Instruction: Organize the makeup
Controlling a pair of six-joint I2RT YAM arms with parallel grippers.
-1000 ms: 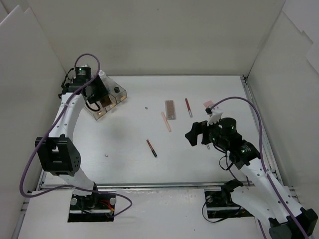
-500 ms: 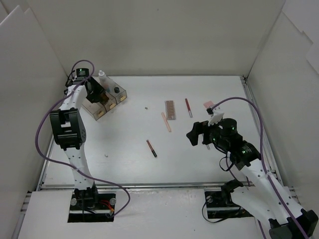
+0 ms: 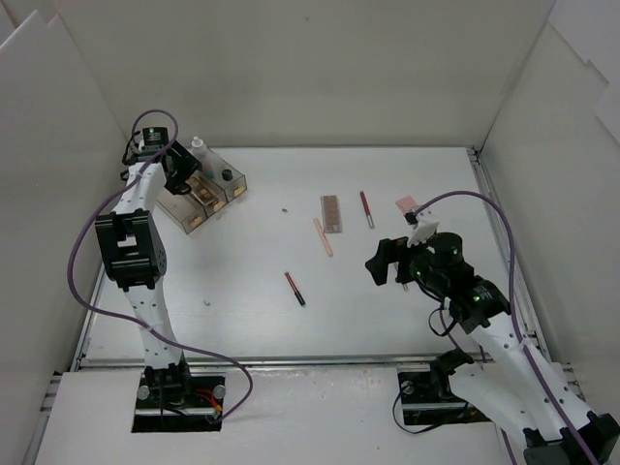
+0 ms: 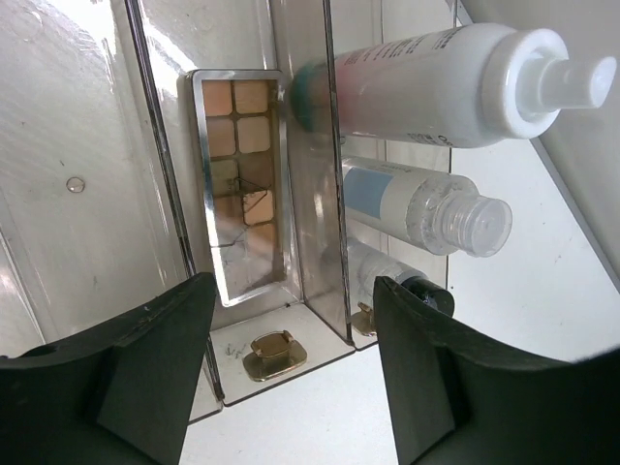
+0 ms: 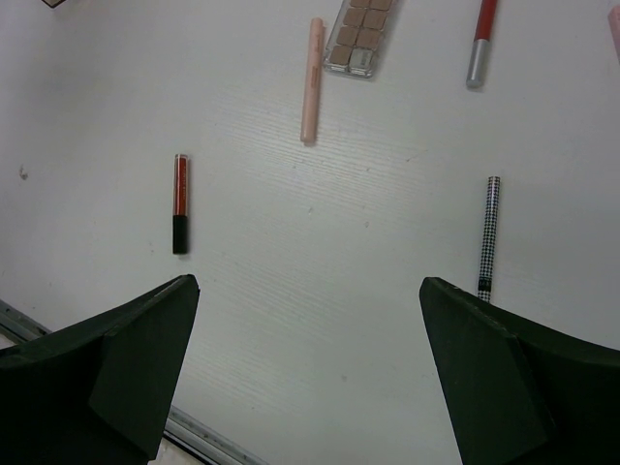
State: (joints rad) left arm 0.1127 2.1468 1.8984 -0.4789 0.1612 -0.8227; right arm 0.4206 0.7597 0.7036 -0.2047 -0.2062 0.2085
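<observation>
Jaws stood open on both arms, empty.
Left gripper (image 4: 291, 300) hung over clear box (image 4: 155, 194) holding palette (image 4: 242, 189) and bottles (image 4: 426, 73); right gripper (image 5: 308, 291) hung near checked pencil (image 5: 311, 77) on table (image 5: 320, 387).

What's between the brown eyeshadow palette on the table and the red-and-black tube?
A pale pink pencil, close beside the palette; from there to the tube, bare table. The right wrist view shows it.

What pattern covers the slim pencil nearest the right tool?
Black-and-white check on the slim pencil; best in the right wrist view.
</observation>
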